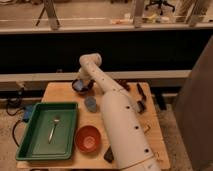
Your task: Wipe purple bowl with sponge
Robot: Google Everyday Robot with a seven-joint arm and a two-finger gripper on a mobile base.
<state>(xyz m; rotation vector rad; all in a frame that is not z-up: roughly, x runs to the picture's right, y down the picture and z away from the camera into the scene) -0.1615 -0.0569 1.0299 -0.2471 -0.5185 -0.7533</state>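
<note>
- A small blue box (27,113) is seen at the far left, just off the edge of the wooden table (60,93) and beside the back corner of the tray.
- A green tray (36,137) is set on the front left part of the table, and a metal utensil (54,128) is laid lengthwise inside it.
- The purple bowl (76,87) is placed at the back of the table, left of the middle, behind the tray's right corner and apart from it.
- The gripper (84,83) is held down at the purple bowl, over its right half, so that part of the bowl is covered. It is shut; whether it is pinched on anything cannot be told.
- The sponge cannot be made out; the spot where the gripper meets the bowl is hidden.
- A blue-grey cup (90,104) is stood upright nearer the front than the purple bowl, just right of the tray.
- An orange bowl (88,139) is set near the front edge, beside the tray's right rim.
- The white arm (121,127) is stretched from the lower right across the table, bent at the back and turned down towards the purple bowl.
- A dark flat object (108,154) is partly shown at the front edge, against the arm.
- Two dark items (141,91) (142,106) are left on the right part of the table, beyond the arm.
</note>
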